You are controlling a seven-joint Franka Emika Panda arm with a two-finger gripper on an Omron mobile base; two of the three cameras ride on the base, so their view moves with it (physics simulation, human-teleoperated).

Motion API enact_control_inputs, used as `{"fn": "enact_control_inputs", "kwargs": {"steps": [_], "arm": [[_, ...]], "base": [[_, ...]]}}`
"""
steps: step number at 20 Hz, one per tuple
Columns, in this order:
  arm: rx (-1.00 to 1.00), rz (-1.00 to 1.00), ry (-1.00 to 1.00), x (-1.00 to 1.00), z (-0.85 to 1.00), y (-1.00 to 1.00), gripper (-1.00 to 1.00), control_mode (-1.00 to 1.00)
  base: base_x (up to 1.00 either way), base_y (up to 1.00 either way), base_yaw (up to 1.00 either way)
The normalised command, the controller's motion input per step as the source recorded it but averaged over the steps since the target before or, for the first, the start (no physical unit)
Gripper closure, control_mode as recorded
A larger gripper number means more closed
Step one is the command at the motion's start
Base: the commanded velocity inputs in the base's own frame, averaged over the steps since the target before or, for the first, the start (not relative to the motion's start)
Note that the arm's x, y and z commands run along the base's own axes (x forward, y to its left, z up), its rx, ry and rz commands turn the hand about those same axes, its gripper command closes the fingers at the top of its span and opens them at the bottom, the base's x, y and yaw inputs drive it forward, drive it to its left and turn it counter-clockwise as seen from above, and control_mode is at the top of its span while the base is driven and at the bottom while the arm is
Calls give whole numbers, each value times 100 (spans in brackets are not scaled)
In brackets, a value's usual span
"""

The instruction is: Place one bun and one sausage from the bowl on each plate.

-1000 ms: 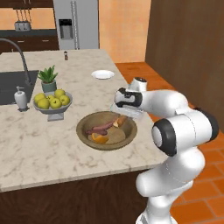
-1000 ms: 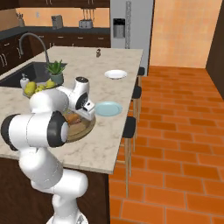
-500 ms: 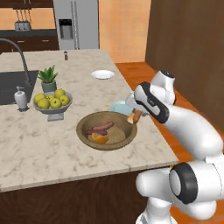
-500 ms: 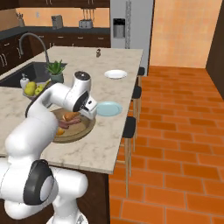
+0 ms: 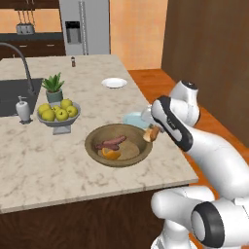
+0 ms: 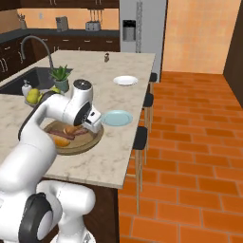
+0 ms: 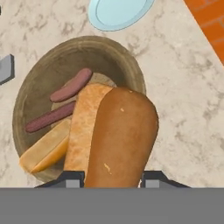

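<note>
Marble counter (image 5: 48, 165) is running beneath us in a kitchen with orange tile floor (image 6: 190, 142) and a steel fridge (image 5: 85, 26); we are reading no writing anywhere. Our gripper (image 7: 113, 177) is closing snugly around a bun (image 7: 120, 140), lifting it above the rim of the brown bowl (image 7: 26, 87). Two sausages (image 7: 70, 85) and another bun (image 7: 43, 151) are lying in that bowl. Just past it the pale blue plate (image 7: 116, 13) is sitting, and the white plate (image 5: 114, 82) is resting well apart.

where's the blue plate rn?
The pale blue plate sits on the island counter near its stool-side edge, just beyond the brown bowl and nearer than the white plate, with nothing on it.
</note>
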Motion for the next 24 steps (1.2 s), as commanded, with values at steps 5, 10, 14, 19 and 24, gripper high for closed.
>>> {"fn": "enact_control_inputs", "kwargs": {"steps": [5,10,14,19,24], "arm": [[0,0,0,0,0,0,100,100],[0,0,0,0,0,0,100,100],[0,0,0,0,0,0,100,100],[0,0,0,0,0,0,100,100],[0,0,0,0,0,0,100,100]], "base": [[-26,-97,-9],[13,-100,-7],[88,-100,3],[100,-79,26],[99,-67,46]]}}
